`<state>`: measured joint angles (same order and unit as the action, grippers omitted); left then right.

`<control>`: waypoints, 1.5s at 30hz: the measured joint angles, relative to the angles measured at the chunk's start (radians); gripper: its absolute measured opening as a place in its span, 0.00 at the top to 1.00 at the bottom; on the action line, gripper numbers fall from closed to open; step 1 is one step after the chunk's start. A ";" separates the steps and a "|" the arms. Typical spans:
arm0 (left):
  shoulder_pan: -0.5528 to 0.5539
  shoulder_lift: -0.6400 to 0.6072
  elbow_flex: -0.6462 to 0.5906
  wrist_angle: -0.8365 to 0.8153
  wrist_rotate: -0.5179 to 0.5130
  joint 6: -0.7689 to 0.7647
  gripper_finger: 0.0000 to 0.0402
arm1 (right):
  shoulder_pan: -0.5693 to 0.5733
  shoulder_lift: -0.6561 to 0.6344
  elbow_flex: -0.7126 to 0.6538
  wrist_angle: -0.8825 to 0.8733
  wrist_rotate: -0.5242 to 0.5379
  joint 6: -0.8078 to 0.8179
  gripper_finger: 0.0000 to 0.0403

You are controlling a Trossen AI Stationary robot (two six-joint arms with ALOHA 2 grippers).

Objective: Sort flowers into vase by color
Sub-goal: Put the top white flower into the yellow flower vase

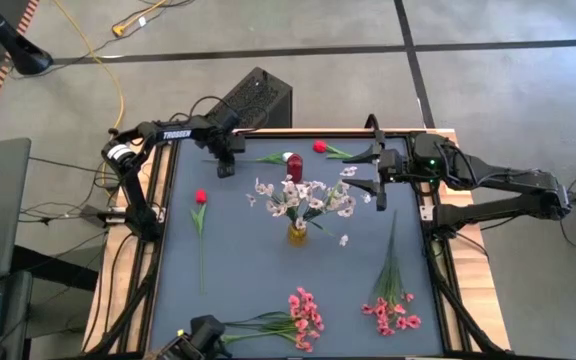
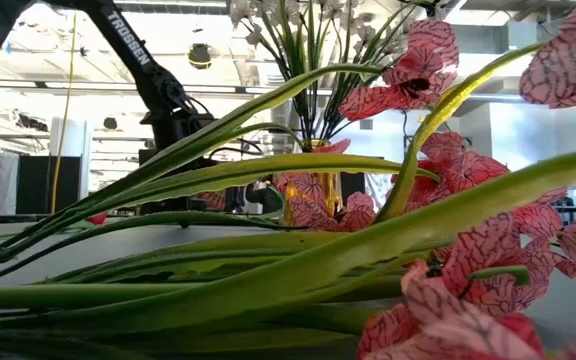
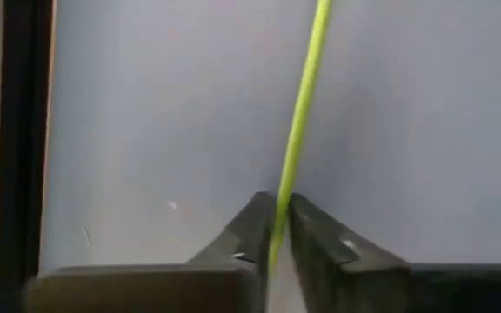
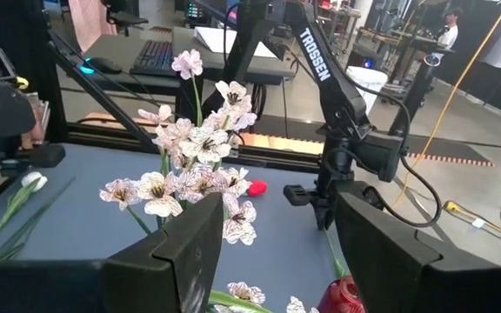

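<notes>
My left gripper is near the table's far left, shut on the thin green stem of a white bud whose head points toward the right arm. My right gripper hangs open at the far right, beside a red rosebud, touching nothing. A small amber vase at the middle holds pale pink-white blossoms, stems in its mouth. A second red rosebud lies flat on the mat at left. Two bright pink sprays lie along the near edge. My left gripper pinches the white bud's green stem between its two fingers, near the stem's free end, far from the flower head. The fingers come from above, pointing down at the mat, and lie across the stem. The flower is not lifted.
A black box stands beyond the far edge behind the left arm. The white bud on a green stem lies near the vase. In the low view the pink spray's leaves fill the foreground. Bare grey mat lies left of the vase.
</notes>
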<state>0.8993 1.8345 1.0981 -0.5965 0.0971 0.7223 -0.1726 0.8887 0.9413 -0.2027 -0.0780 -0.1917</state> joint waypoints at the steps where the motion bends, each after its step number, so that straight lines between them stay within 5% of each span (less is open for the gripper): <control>1: 0.003 0.000 0.000 -0.003 0.000 -0.007 0.96 | 0.000 0.000 0.000 0.000 0.000 0.000 0.38; 12: 0.074 -0.074 -0.003 -0.131 0.103 -0.135 1.00 | 0.002 0.000 0.000 0.001 0.000 0.027 0.38; 24: 0.120 -0.408 -0.009 -0.027 0.502 -0.324 1.00 | 0.002 0.000 0.000 0.001 0.000 0.042 0.38; 30: 0.080 -0.594 -0.140 0.315 0.693 -0.519 1.00 | 0.002 0.000 0.000 0.001 0.000 0.042 0.38; 40: -0.084 -0.788 -0.560 1.291 0.630 -0.988 1.00 | 0.002 0.000 0.000 -0.002 0.000 0.039 0.38; 45: -0.174 -0.804 -0.664 1.742 0.630 -1.131 1.00 | 0.002 0.000 0.000 0.001 0.000 0.037 0.38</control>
<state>0.7256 1.0306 0.4341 1.1458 0.7275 -0.4087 -0.1707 0.8886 0.9413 -0.2016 -0.0780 -0.1543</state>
